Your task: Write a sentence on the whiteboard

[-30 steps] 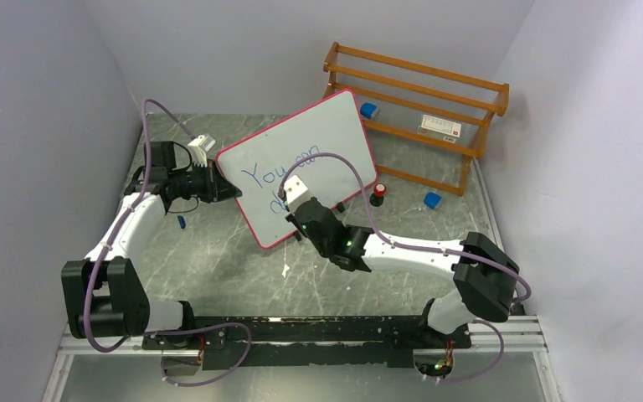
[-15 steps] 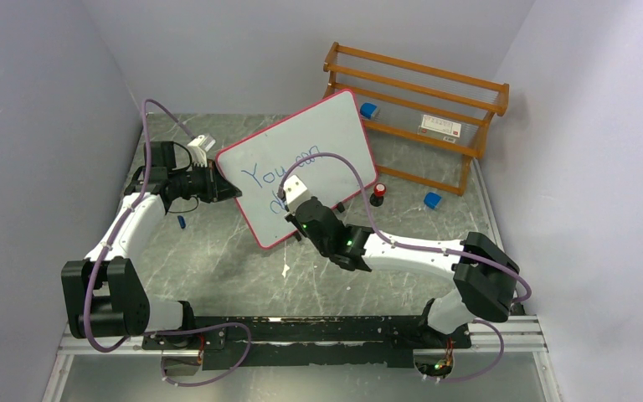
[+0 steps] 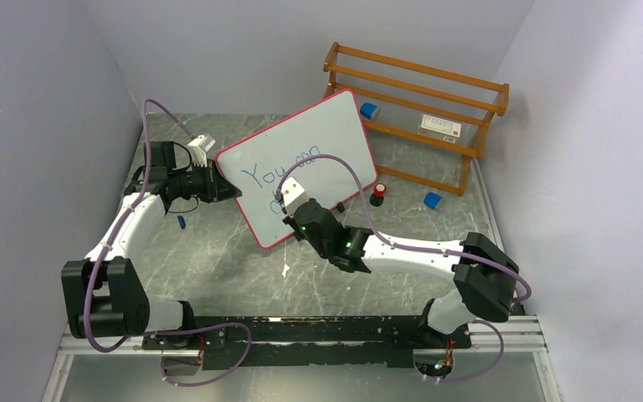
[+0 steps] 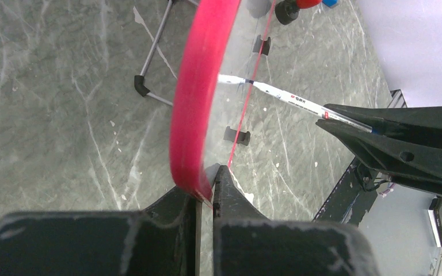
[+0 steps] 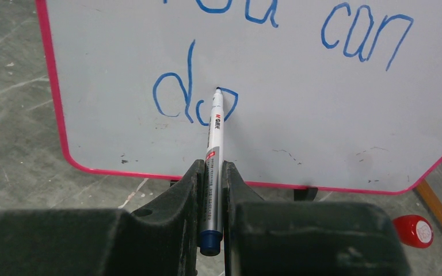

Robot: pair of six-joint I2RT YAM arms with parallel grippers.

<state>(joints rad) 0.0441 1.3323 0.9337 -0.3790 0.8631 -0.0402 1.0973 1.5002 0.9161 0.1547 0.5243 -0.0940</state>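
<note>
Pale lilac-grey walls all round here: the left wall [image 3: 33, 126], the far wall [image 3: 243, 50] and the right wall [image 3: 594, 167], plain and evenly lit with soft, diffuse light. Underfoot, so to speak, a grey stone-patterned tabletop [image 3: 218, 268] streaked with pale veins. Over in the far right corner sits an orange-brown wooden rack [image 3: 419, 84] with long horizontal rails, set at a slant, a white-and-red label [image 3: 440, 126] on it. Along the near edge runs a silver metal rail [image 3: 519, 339].

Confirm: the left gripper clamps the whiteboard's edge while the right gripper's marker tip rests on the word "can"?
Wrong word: the right wrist view shows the right gripper's marker tip on "do", second line, not "can". The left gripper does clamp the whiteboard edge.
</note>
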